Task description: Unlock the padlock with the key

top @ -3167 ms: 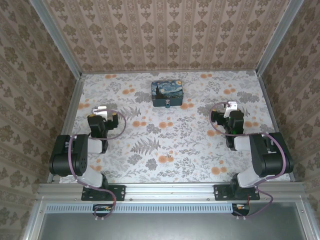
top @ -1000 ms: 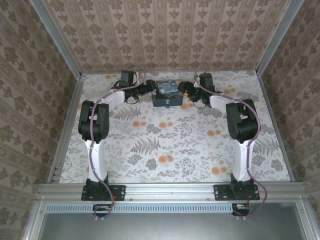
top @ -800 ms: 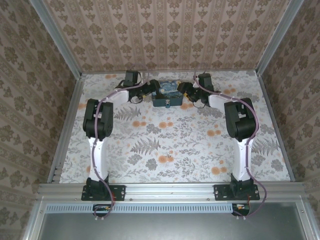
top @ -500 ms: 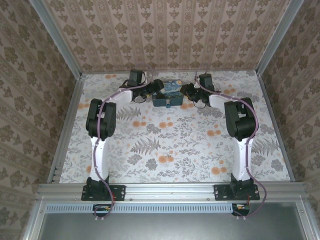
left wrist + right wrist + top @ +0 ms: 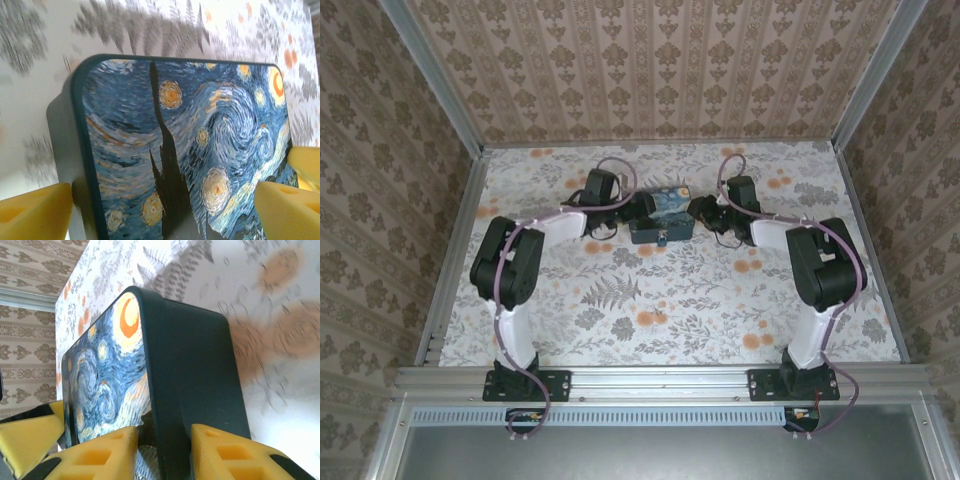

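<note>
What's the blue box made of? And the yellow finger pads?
Tin: looks like thin painted metal, semi-gloss printed lid, matte dark-teal walls with rounded pressed corners. Pads: likely moulded or printed plastic, matte yellow with recessed pockets; could be firm rubber.

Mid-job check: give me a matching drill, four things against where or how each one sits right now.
1 left gripper
2 right gripper
3 padlock
4 blue tin

a pinching the tin's edge
b on the tin's near face
c jaws wide, straddling the lid
d between both grippers

Pairs: 1-c, 2-a, 3-b, 4-d
</note>
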You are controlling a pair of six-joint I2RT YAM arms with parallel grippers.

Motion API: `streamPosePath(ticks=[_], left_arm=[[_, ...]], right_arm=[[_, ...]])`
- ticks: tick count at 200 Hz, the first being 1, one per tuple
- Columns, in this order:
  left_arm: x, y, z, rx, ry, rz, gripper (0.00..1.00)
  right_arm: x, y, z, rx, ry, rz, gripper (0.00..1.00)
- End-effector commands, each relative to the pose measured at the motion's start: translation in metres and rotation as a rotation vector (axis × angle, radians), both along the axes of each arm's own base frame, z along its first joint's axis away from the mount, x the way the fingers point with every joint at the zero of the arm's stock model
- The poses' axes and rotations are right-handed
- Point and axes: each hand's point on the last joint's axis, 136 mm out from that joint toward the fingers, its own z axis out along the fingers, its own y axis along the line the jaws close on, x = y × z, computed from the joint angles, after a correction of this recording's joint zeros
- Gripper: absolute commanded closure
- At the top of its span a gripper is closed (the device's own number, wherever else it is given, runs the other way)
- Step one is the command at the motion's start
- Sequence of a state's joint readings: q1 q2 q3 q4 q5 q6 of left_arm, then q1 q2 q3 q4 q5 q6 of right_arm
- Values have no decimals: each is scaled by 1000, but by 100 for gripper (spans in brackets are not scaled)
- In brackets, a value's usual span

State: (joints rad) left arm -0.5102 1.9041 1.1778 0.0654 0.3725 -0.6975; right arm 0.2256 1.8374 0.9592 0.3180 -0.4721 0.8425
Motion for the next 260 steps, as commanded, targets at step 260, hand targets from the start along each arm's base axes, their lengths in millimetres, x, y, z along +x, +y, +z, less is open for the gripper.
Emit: streamPosePath(ticks=[260], left_arm=[[-53,115,69,15,-205,291,0]], right_arm=[[-191,39,-7,-269,-11,378,41]])
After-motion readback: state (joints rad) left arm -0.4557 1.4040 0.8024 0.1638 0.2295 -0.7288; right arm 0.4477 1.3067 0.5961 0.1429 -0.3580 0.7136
